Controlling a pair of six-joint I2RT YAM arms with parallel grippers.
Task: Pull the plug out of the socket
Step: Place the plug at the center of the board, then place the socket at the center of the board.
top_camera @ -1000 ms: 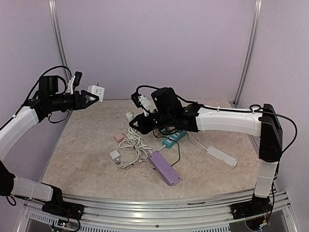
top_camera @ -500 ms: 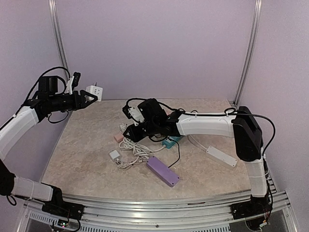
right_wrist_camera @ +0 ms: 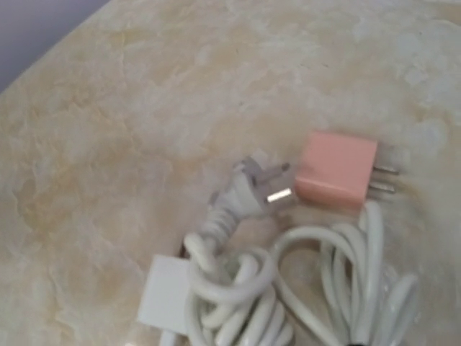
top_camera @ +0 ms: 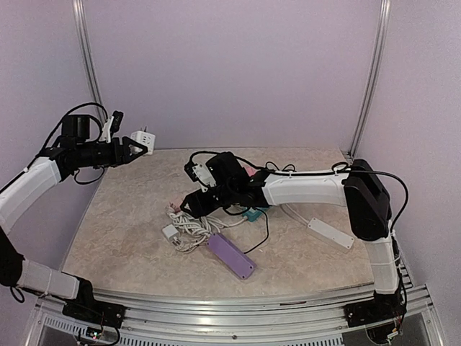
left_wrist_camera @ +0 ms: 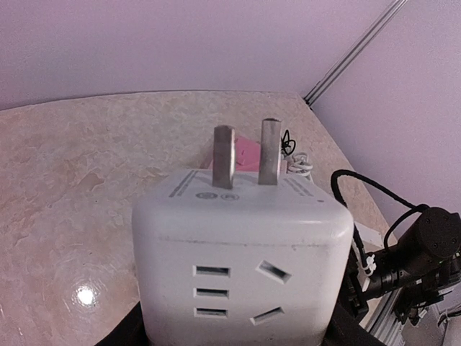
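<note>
Left gripper (top_camera: 132, 148) pinches the white cube socket (left_wrist_camera: 241, 267) by its lower sides, held above the table (top_camera: 122, 238) at 10 o'clock, prongs up. The white plug (right_wrist_camera: 252, 193) lies on the table left of centre, with the pink adapter (right_wrist_camera: 336, 169) just beside it at 12 o'clock and the coiled cable (right_wrist_camera: 302, 288) at 3 o'clock. Right gripper (top_camera: 189, 205) hangs low over this pile; spread or pressed together cannot be told
</note>
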